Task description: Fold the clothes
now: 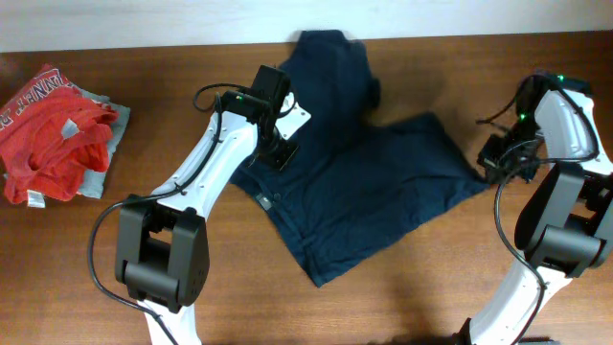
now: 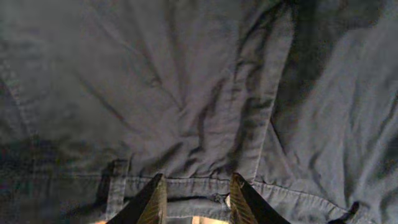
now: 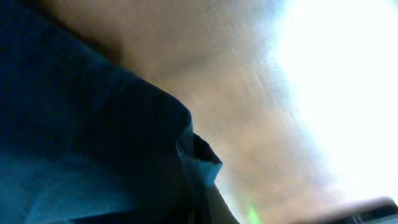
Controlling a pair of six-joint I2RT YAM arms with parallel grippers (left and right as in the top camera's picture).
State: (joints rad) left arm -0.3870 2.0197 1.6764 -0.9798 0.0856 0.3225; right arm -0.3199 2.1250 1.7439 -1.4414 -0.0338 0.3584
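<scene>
At the far left edge of the wooden table (image 1: 192,67), a red printed garment (image 1: 48,144) is lying crumpled on a light grey garment (image 1: 107,144), well apart from everything else, with bare wood showing between this pile and the left arm. The left gripper (image 1: 280,153) is reaching over the near-left edge of the navy shorts (image 1: 383,201). In the left wrist view its fingers (image 2: 151,200) are standing partly spread, with the waistband (image 2: 186,185) lying flat between them, just beside a belt loop (image 2: 116,186). The shorts are sprawling across the middle of the table: one leg is running up to the far edge, the other is stretching rightward, and bare wood is showing in front of the lower hem. At the right, the right gripper (image 1: 498,161) is pressing its fingers together on the outer hem corner (image 3: 199,155) of that rightward leg, which is drawing to a point toward it.
</scene>
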